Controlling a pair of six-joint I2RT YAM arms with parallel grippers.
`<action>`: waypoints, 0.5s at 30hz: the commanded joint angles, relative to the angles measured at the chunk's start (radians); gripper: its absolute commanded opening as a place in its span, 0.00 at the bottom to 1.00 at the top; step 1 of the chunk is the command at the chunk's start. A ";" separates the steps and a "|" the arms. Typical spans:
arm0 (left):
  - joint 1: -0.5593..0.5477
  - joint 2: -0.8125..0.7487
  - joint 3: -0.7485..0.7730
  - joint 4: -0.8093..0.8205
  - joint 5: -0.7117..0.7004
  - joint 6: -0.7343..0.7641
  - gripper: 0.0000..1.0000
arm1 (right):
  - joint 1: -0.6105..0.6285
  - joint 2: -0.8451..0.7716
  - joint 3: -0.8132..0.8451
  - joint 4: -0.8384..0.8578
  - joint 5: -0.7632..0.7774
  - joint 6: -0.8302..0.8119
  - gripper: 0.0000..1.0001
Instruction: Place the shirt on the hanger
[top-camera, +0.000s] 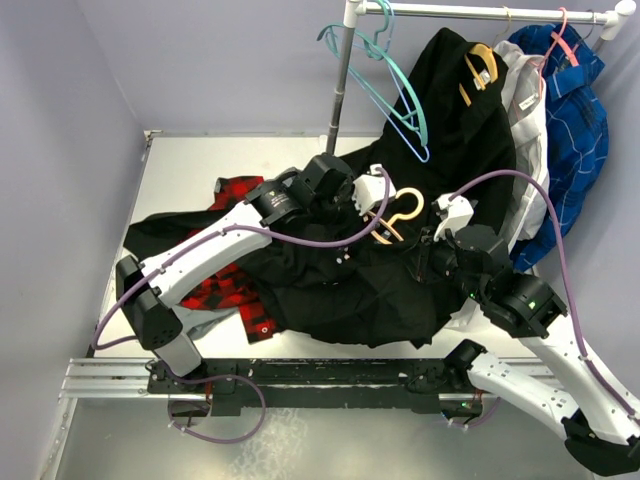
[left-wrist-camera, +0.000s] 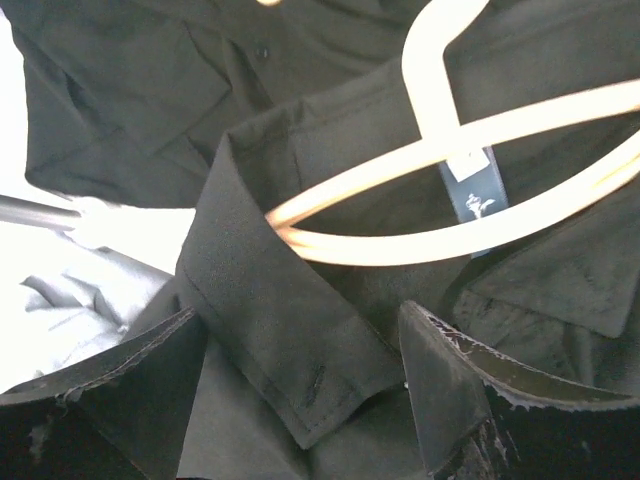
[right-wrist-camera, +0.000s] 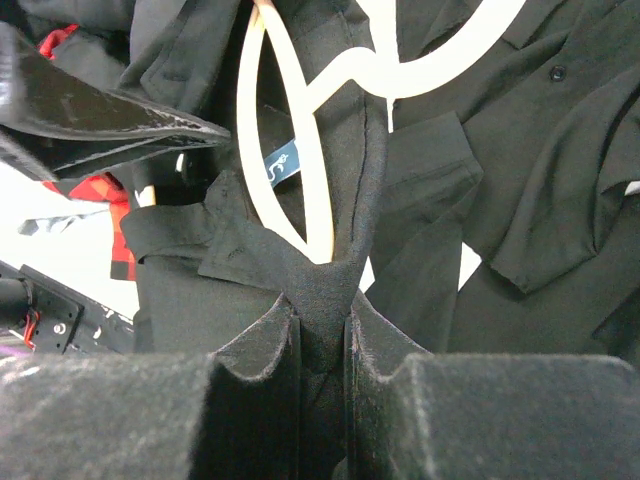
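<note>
So, the white counter (top-camera: 200, 170) is mostly taken up by the black long-sleeved button-up shirt (top-camera: 340, 290), which is spread out crumpled across the middle, right in front of both arms. At the back right, a longer black garment (top-camera: 470, 110) and a blue checked shirt (top-camera: 565, 110) are hung on a rail, with some teal hangers (top-camera: 395, 90) hooked beside them. A red-and-black plaid shirt (top-camera: 235, 300) is partly buried under the black shirt's left side.

The right end effector (right-wrist-camera: 320, 340) is pinched tight on a fold of the black shirt's fabric, just below the neck opening. The left end effector (left-wrist-camera: 300, 400) is held wide open, with the shirt's collar (left-wrist-camera: 270, 330) lying between its fingers; no grip on it can be made out.

The light tan wooden hanger (top-camera: 395, 215) is laid on the shirt's neck area between the two end effectors. One shoulder end is tucked in under the collar, and the hook is left sticking out over the fabric. A small blue neck label (left-wrist-camera: 470, 190) can be seen just behind the hanger's arms.
</note>
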 joint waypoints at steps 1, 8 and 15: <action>-0.003 -0.032 -0.050 0.030 -0.056 -0.010 0.74 | -0.003 -0.006 0.031 0.100 -0.009 0.031 0.00; -0.010 -0.062 -0.081 0.002 0.001 0.011 0.00 | -0.003 -0.005 0.046 0.089 0.024 0.026 0.00; -0.048 -0.123 -0.122 -0.077 0.146 0.036 0.00 | -0.002 -0.019 0.022 0.079 0.110 0.058 0.00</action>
